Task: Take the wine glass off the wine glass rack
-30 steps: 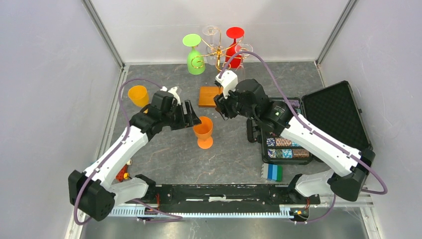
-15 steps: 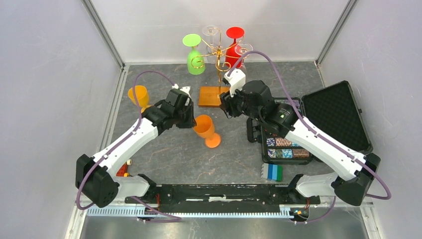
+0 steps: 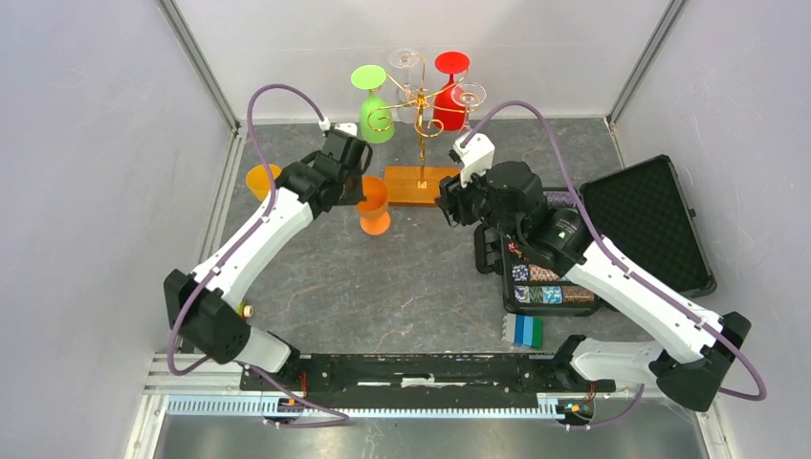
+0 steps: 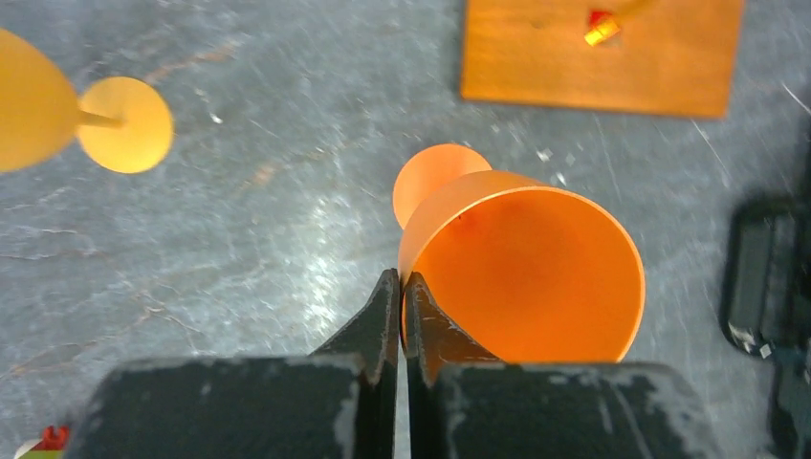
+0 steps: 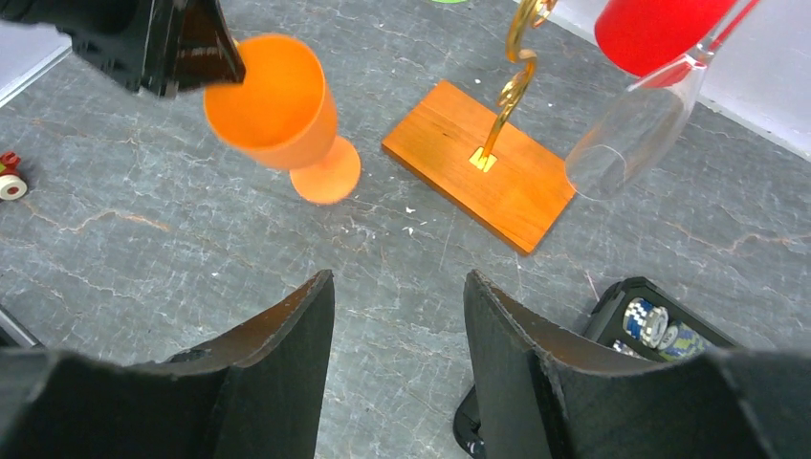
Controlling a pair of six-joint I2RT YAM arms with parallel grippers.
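Overhead view of a grey stone-patterned tabletop with two white and black robot arms reaching up from the bottom of the frame.

At the upper left you find a yellow-orange goblet, untouched. Just right of it the left arm ends in the left pincer. Its two black fingers are pressed together on the near rim of the orange wine glass, pinching the thin wall between them. This glass is off the rack, just left of the rack's base in the upper middle of the frame. It leans a little, mouth up and round foot low. You cannot tell whether the foot touches the tabletop.

Right of it stands the wine glass rack, a thin gold post on a flat orange-brown base. From its curled arms a green glass, a red glass and clear glasses hang upside down. One clear glass shows in the right wrist view.

Right of the base, the right pincer hovers with its fingers spread and nothing between them.

At the far right an open black case lies on the tabletop.
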